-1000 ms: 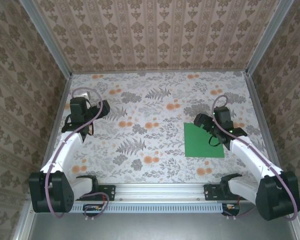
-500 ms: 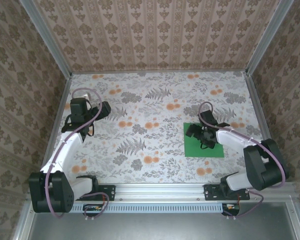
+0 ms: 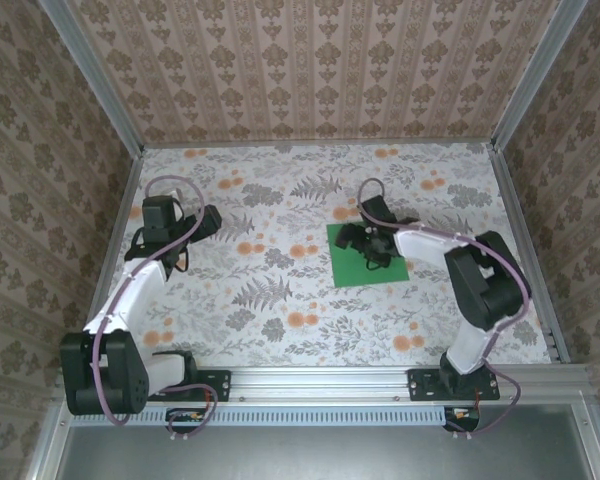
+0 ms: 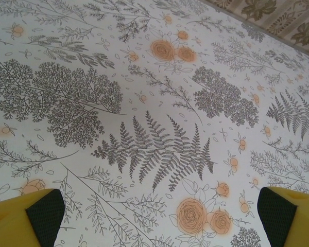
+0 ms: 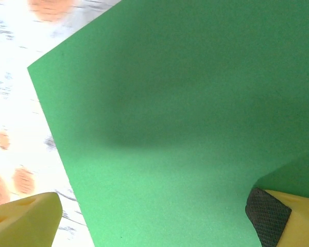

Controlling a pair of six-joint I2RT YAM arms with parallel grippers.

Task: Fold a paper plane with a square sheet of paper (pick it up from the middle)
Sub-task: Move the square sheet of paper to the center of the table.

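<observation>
Sheet: the sheet [image 3: 346, 268] lies flat and unfolded on the table [image 3: 280, 180], just right of the table's middle and well clear of every edge.
Right gripper: our right gripper [image 3: 372, 246] is down on the sheet with its jaws spread wide and nothing between them. In the wrist view one finger [image 5: 26, 218] sits past the sheet's edge over the table, and the other pad [image 5: 265, 212] is over the green.
Left gripper: our left gripper [image 3: 206, 216] is parked near the table's left edge, jaws wide and empty, well apart from the sheet.
Contact: the right gripper touches the paper, as the sheet moves along with it; the dim patch on the green looks like a shadow only.
Step in hand: we judge it to be sliding the sheet left towards the table's middle.
How to do it well: once the sheet is in place, we should centre both fingers over the green, not astride an edge. Then we come straight down, press lightly, and close slowly so the paper buckles up into a small ridge between the pads.
Risk: a flat, thin sheet may slide over the table instead of bunching, so we avoid any sideways drag while closing.
</observation>
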